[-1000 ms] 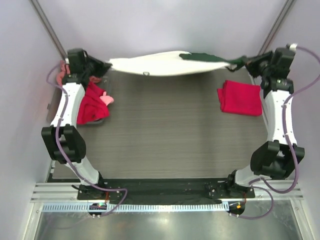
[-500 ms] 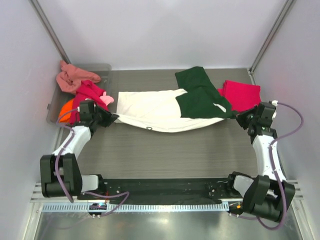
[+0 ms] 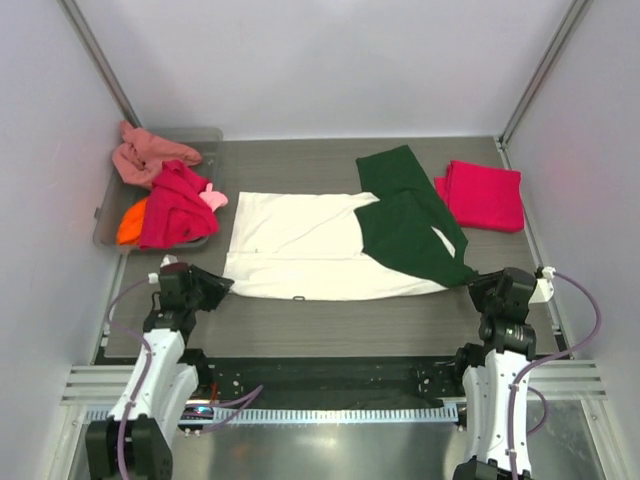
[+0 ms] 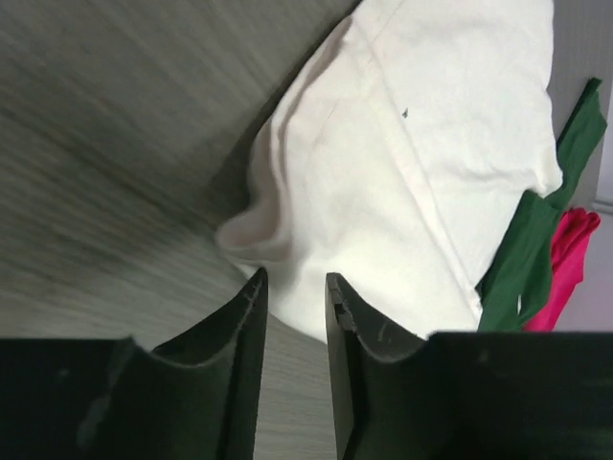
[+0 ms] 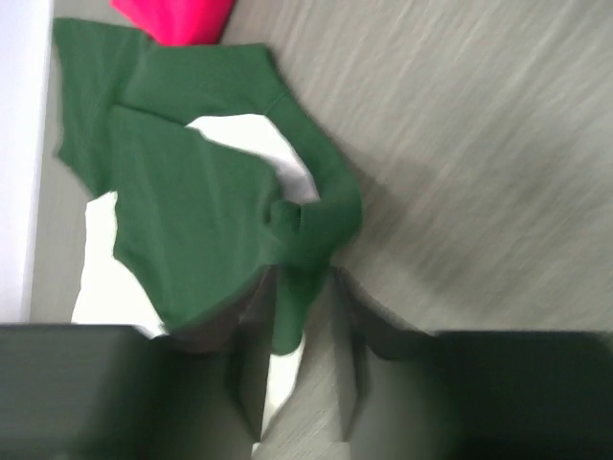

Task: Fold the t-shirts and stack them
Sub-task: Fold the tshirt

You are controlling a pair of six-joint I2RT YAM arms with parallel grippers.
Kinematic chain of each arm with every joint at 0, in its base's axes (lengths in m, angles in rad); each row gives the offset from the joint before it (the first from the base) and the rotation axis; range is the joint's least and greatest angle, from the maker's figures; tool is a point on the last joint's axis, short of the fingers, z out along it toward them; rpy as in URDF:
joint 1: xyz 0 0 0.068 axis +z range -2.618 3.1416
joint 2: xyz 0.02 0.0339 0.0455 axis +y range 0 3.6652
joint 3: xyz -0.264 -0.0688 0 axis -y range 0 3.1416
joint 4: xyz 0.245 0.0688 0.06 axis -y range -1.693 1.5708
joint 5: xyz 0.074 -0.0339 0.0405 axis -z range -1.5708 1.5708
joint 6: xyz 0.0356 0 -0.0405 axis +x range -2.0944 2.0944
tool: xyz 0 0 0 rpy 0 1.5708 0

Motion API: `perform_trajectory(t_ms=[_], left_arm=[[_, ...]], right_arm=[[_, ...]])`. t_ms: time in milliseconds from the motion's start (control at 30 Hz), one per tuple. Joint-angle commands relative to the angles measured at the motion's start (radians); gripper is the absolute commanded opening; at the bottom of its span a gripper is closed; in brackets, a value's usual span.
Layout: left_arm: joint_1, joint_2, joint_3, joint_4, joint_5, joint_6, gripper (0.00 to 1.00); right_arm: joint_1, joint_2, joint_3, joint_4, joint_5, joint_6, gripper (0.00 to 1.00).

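between the left gripper's [image 4: 292, 287] narrowly set fingers sits the near left corner of the cream-white t-shirt [image 3: 300, 245], the hem puckered into a small hump just ahead of the tips; it looks pinched, not merely touched. at the other end the right gripper [image 5: 302, 287] is opening around a bunched knot of the dark green shoulder [image 3: 410, 240], the cloth running down into the gap.

outward from both, the shirt lies spread flat across the table [image 3: 350, 320], body to the left, green end to the right, one green sleeve [image 3: 390, 170] reaching toward the far edge. just beside that green end rests the folded crimson-pink t-shirt [image 3: 485, 195]. far left, the grey tray [image 3: 205, 133] holds the salmon [image 3: 145, 155], magenta [image 3: 175, 205] and orange [image 3: 130, 222] shirts in a heap.

the risk i see is in letting go: should either arm lift or pull away before its fingers fully part, the near hem would drag and the smooth spread wrinkle. the knot at the right could hold its crease. a careless sweep of the green end might also nudge the folded crimson-pink shirt out of square.
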Motion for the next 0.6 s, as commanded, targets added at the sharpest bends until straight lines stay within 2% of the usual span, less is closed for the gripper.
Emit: perform_trajectory(t_ms=[0,33,67,100,200,267,367,400,500,567], left_arm=[[0.005,-0.128,-0.046,-0.091,-0.089,-0.048,0.35],[0.005,-0.158,-0.057,-0.116,-0.106,-0.059,0.46],[0.005,-0.222,-0.060,-0.181,-0.131,-0.067,0.58],[0.007,-0.250,-0.059,-0.208,-0.151,-0.070,0.79],[0.007,-0.362,-0.020,-0.256,-0.166,-0.027,0.99],[0.004,-0.395,0.039,-0.277,-0.157,0.034,0.99],[0.004,-0.394,0.081,-0.221,-0.076,0.073,1.00],[0.002,-0.362,0.114,-0.196,-0.056,0.084,1.00],[-0.001,-0.266,0.167,-0.061,-0.012,0.122,1.00],[-0.012,-0.106,0.262,0.023,0.011,0.165,1.00]], right_arm=[[-0.007,-0.053,0.011,-0.114,0.125,0.037,0.40],[-0.005,-0.063,0.027,-0.154,0.144,0.038,0.53],[-0.005,-0.084,0.048,-0.178,0.156,0.032,0.60],[-0.005,-0.096,0.054,-0.176,0.170,0.015,0.71],[-0.005,-0.100,0.096,-0.117,0.175,-0.061,0.75],[-0.005,-0.054,0.132,-0.020,0.117,-0.135,0.75],[-0.007,0.121,0.211,0.040,0.023,-0.216,0.72],[-0.005,0.219,0.227,0.073,-0.055,-0.253,0.69],[-0.001,0.360,0.310,0.166,-0.109,-0.278,0.65],[0.004,0.488,0.382,0.227,-0.132,-0.290,0.64]])
